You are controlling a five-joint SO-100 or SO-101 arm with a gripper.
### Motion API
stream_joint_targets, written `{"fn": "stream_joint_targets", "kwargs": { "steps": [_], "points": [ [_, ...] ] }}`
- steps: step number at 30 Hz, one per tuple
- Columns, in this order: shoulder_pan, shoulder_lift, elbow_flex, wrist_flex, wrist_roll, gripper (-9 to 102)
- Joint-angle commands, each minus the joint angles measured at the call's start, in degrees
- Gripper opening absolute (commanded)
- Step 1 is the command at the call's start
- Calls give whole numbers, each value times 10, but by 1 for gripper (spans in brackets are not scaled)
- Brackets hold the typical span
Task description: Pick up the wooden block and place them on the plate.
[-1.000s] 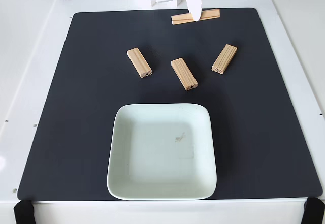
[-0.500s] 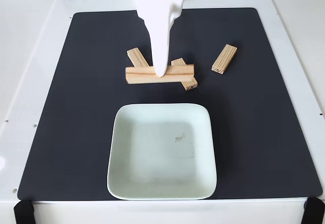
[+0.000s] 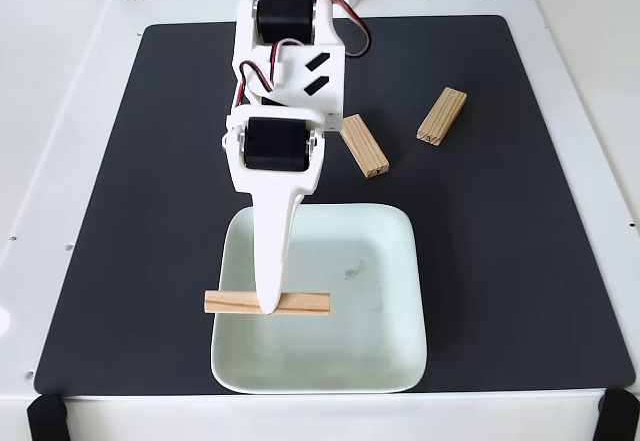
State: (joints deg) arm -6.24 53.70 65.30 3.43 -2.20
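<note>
In the fixed view, the white arm's two-finger pincer (image 3: 268, 304) is closed on a pale wooden rectangular block (image 3: 267, 303), gripping it near its middle. The block lies crosswise in the picture over the left part of the pale mint-green, rounded-square glossy plate (image 3: 400, 291), its left end reaching past the plate's left rim; whether it touches the plate cannot be told. Two more pale wooden blocks lie on the black mat (image 3: 520, 221) beyond the plate: one (image 3: 364, 145) just beside the arm, another (image 3: 442, 116) further right. The mat covers a white bench (image 3: 60, 141).
</note>
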Motion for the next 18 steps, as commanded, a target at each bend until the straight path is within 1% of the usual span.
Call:
{"fn": "stream_joint_targets", "kwargs": {
  "steps": [1, 10, 12, 16, 18],
  "points": [
    [-4, -18, -72, -4, -4, 0],
    [-6, -33, -103, 0, 28, 0],
    [-9, -32, -121, 26, 28, 0],
    [-11, -42, -214, 121, 28, 0],
    [-13, -43, -242, 150, 29, 0]
  ]
}}
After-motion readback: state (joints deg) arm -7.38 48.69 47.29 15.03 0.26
